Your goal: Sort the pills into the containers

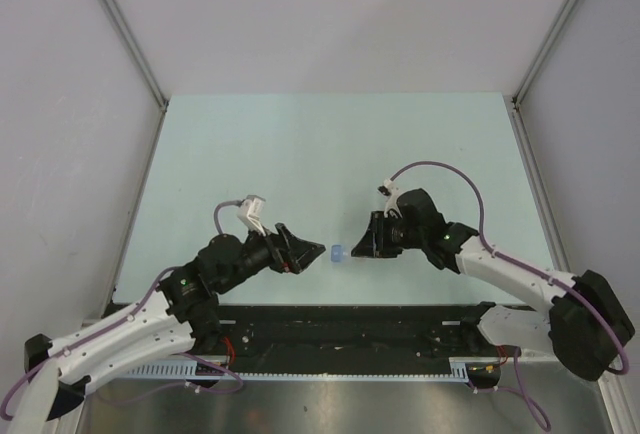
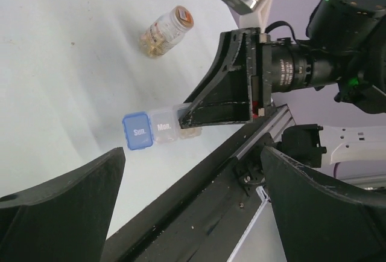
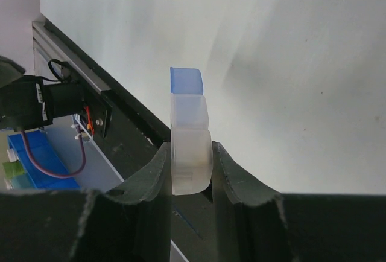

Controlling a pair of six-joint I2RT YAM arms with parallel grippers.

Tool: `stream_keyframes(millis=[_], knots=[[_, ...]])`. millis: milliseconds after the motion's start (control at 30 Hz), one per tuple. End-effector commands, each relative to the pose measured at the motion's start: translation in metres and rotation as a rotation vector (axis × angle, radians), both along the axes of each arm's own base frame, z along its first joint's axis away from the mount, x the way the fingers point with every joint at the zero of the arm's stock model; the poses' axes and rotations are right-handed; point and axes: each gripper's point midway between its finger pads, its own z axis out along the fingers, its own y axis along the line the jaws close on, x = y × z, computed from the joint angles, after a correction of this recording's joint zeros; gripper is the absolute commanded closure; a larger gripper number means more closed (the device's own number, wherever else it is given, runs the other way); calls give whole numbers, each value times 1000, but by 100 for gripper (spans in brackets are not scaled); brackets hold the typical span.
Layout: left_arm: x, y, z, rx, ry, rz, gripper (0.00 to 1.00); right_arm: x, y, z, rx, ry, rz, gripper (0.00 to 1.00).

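You are pinching the clear plastic day-labelled pill strip with the blue end lid in the right gripper, its jaws narrowed onto the strip's clear end, while the left gripper is hanging spread wide just in front of that lid. The stubby round clear jar holding orange-tan pills is sitting well apart from the strip. Judging a lid-opening is coming, be holding the strip level and steering one left fingertip squarely under the lid's lip.

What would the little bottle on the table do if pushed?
The bottle stands upright and looks round, so it would probably tip over and roll. It seems small and mostly clear, so likely light. Its smooth wall might slip when gripped.
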Motion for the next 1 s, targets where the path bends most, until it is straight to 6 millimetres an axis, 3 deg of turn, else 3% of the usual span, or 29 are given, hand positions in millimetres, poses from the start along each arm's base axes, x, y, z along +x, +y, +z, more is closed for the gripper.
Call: stream_keyframes(millis=[0,267,567,733,967], knots=[[4,5,4,0,-30,29,0,18,19,13,77,-52,69,100],[5,11,10,-11,-72,47,0,30,28,-11,66,-7,73,100],[3,12,4,-7,-63,41,0,49,29,-36,3,0,40,90],[2,12,2,-8,-61,37,0,54,28,-45,-23,2,31,80],[1,13,1,-11,-62,35,0,56,27,-55,-55,22,29,58]])
